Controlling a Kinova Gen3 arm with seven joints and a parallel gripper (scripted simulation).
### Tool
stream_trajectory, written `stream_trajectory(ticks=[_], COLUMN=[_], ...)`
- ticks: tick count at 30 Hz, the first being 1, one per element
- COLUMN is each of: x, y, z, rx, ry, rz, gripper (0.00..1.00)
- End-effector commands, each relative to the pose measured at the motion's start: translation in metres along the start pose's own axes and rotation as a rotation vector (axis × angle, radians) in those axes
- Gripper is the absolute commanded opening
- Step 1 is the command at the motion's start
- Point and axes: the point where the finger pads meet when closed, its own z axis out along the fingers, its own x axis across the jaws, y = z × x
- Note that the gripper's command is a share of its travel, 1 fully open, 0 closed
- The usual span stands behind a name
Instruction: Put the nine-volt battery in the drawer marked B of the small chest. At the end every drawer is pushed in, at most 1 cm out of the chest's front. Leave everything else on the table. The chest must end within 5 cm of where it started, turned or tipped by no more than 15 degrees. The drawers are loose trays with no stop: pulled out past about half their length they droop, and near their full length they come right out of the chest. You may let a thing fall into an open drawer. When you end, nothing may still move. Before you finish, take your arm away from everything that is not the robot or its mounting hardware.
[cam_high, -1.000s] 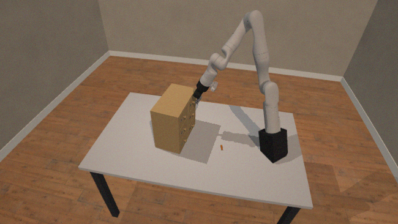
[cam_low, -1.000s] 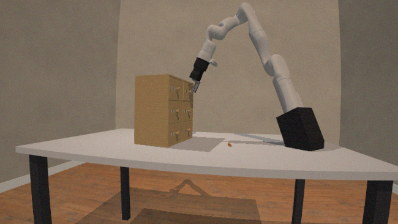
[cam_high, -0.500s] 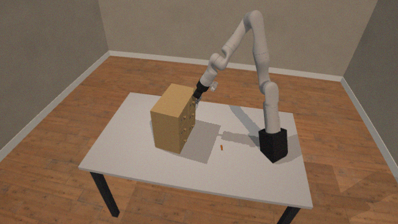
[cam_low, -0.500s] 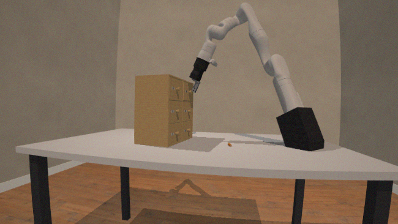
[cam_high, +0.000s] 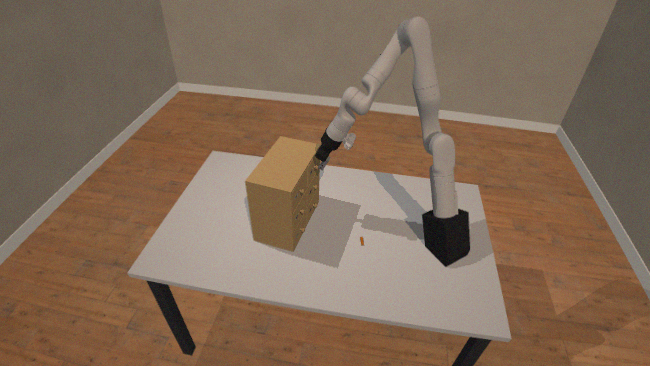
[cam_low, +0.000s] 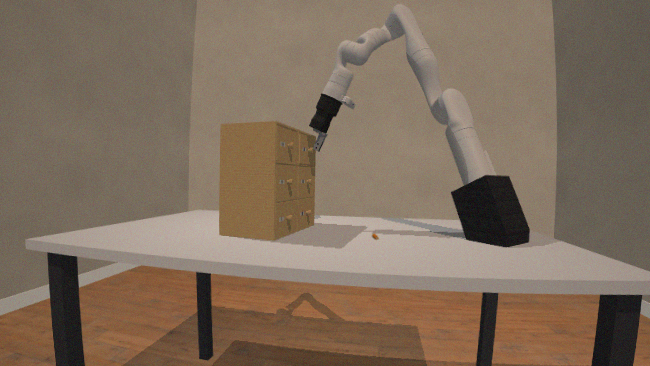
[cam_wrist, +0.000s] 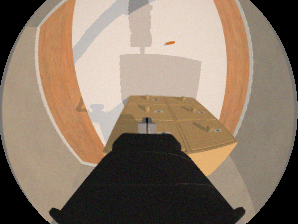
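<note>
The small wooden chest (cam_high: 282, 192) stands on the white table, also in the exterior view (cam_low: 267, 180). Its front has two columns of drawers with small knobs, and all look flush with the front. My gripper (cam_high: 320, 162) is shut and empty, with its fingertips at the knob of the top drawer nearest the arm (cam_low: 319, 145). In the wrist view the shut fingers (cam_wrist: 147, 123) point down along the chest front (cam_wrist: 180, 119). I cannot read the drawer labels. The nine-volt battery shows in no view.
A small orange object (cam_high: 361, 241) lies on the table between the chest and the arm's black base (cam_high: 446, 235); it also shows in the exterior view (cam_low: 375, 236) and the wrist view (cam_wrist: 169, 42).
</note>
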Motion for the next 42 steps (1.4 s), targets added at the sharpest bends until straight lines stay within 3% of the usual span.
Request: stream_trajectory(ticks=[1,22,31,42], x=[0.000,0.000,0.000,0.000], y=[0.001,-0.005,-0.041,-0.050], z=[0.000,-0.003,-0.020,-0.027], rx=[-0.002,-0.002,-0.002,-0.002], ry=[0.001,0.001,0.001,0.001], rz=[0.000,0.000,0.000,0.000], gripper=[0.00,0.00,0.00,0.00])
